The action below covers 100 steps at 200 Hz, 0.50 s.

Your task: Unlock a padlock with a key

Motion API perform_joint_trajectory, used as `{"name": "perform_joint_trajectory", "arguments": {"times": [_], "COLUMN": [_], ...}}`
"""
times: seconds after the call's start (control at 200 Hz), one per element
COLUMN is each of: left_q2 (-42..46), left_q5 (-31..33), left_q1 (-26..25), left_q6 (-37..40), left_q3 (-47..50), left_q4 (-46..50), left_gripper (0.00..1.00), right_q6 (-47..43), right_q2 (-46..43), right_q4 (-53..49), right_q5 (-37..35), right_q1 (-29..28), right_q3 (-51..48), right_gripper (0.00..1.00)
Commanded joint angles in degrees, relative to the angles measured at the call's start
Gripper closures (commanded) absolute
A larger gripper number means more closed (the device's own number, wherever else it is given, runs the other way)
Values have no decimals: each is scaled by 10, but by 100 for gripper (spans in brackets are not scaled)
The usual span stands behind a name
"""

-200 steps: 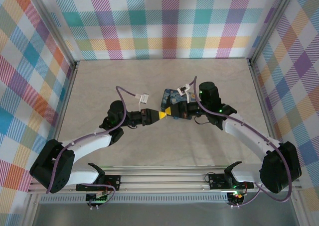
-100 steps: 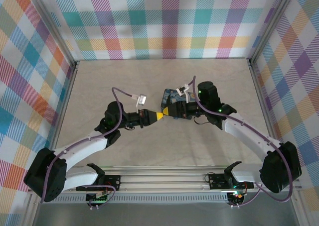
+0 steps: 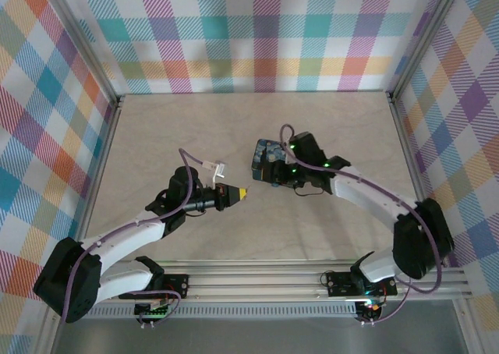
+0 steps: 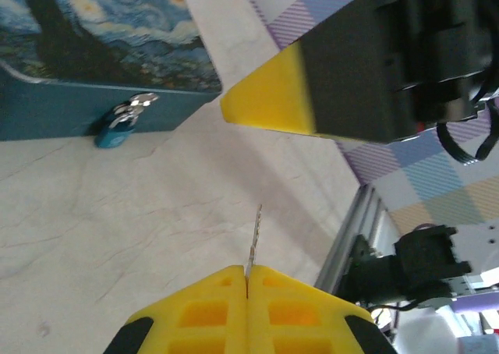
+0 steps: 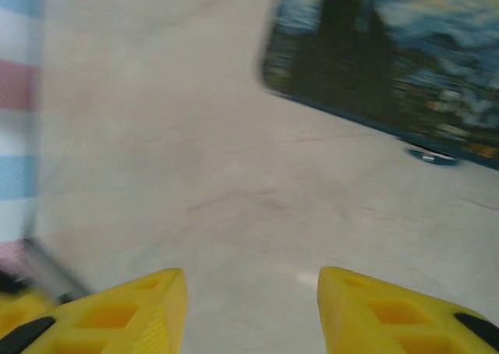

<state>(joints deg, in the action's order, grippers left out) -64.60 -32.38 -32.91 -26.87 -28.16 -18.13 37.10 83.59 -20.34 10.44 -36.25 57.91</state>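
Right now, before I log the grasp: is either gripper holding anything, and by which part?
The left gripper pinches the key by one end, its thin shaft sticking out. The right gripper is open, holding nothing.

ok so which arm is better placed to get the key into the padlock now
Left. The left gripper is shut on the key, with the padlock ahead of it beside the tin. The right gripper is open and empty.

Even bright light; soft shadows; right wrist view motion-blurred
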Motion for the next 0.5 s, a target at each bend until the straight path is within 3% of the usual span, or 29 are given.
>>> {"name": "perform_joint_trajectory", "arguments": {"times": [0.0,0.29,0.495], "left_q2": [6,5,15], "left_q5": [45,140,145], "left_q1": [-2,-3,-3], "left_q6": [45,83,52], "left_q3": [-3,-5,40], "left_q4": [56,131,51], "left_gripper": [100,100,100], "right_q6": [23,34,55], "right_q2": [36,128,166], "right_q4": [-52,-9,55], "right_q5": [-165,-271,-297], "right_q1": [-24,-51,-59], "right_q3": [19,38,25], "right_gripper": [52,52,52]}}
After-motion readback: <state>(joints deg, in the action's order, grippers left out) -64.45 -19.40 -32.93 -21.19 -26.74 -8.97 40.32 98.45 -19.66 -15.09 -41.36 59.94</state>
